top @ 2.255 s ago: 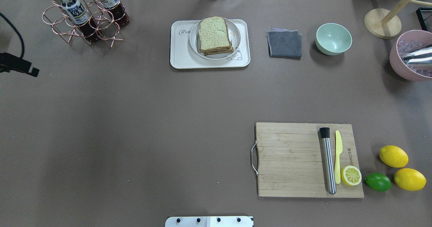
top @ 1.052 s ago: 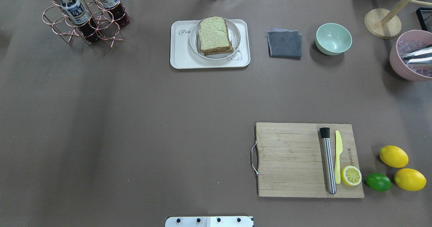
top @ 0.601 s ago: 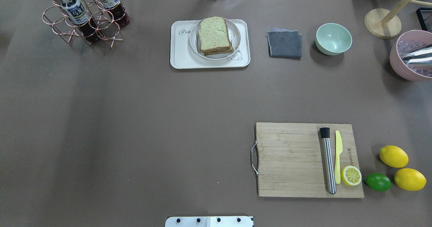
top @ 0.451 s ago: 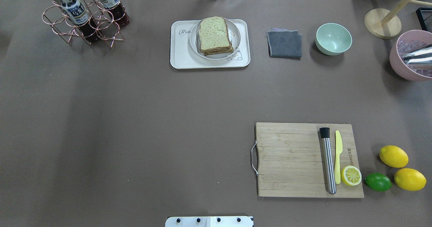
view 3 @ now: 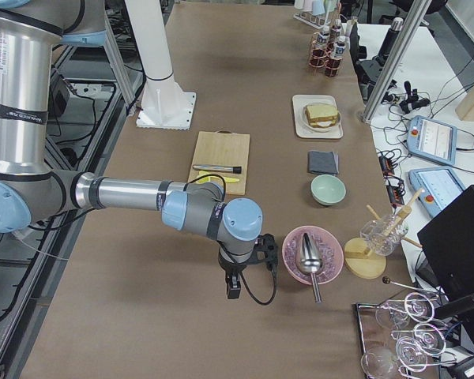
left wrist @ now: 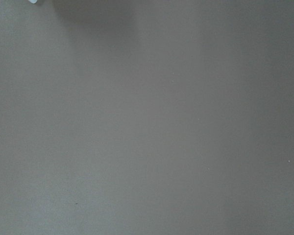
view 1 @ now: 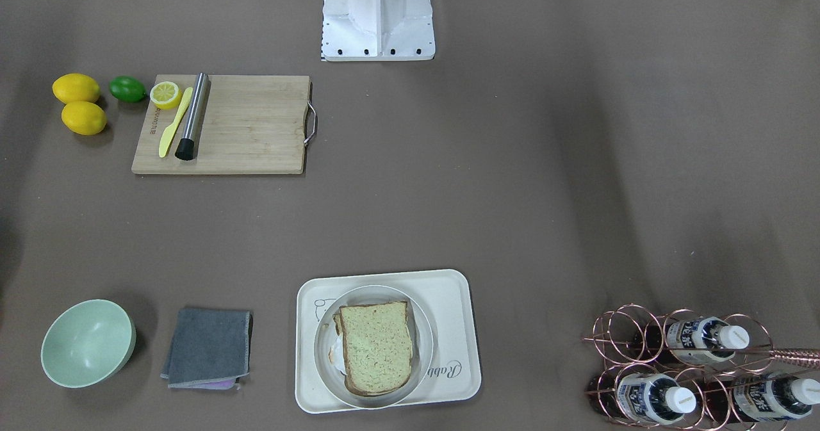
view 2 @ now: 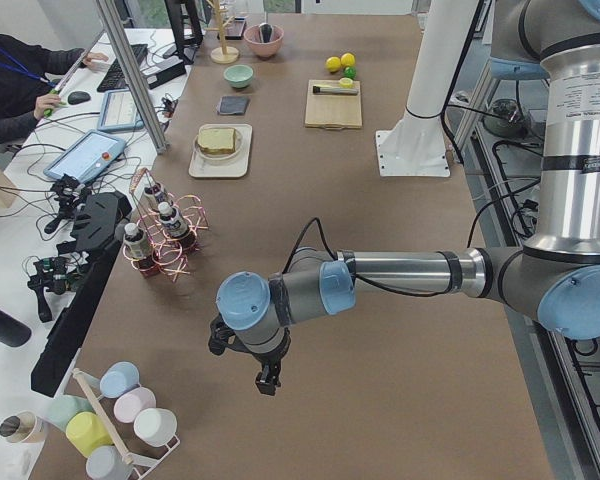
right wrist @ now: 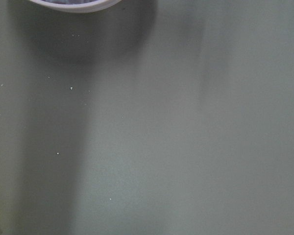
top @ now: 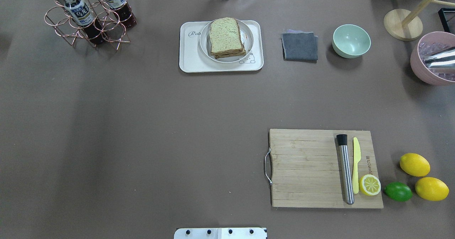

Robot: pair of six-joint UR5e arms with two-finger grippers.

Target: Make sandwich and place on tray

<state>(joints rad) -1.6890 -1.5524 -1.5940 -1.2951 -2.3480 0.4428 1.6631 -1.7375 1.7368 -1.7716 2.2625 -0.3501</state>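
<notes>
- Two bread slices form the sandwich (top: pixel 226 37), which lies on a round white plate (top: pixel 204 44). The plate sits on the tray (top: pixel 188 59) at the table's far edge from the robot.
- Left gripper (view 2: pixel 267 378) hangs over bare brown table; I cannot tell how wide its claw stands.
- Right gripper (view 3: pixel 233 288) hangs just beside the pink bowl (view 3: pixel 330 241); I cannot tell its claw's spread either.

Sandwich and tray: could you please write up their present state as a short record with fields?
sandwich: assembled, lying on the plate
plate: round, white, sits on the tray
left gripper: far from the tray, fingers' state unclear
right gripper: beside the pink bowl, fingers' state unclear
task state: looks complete
</notes>
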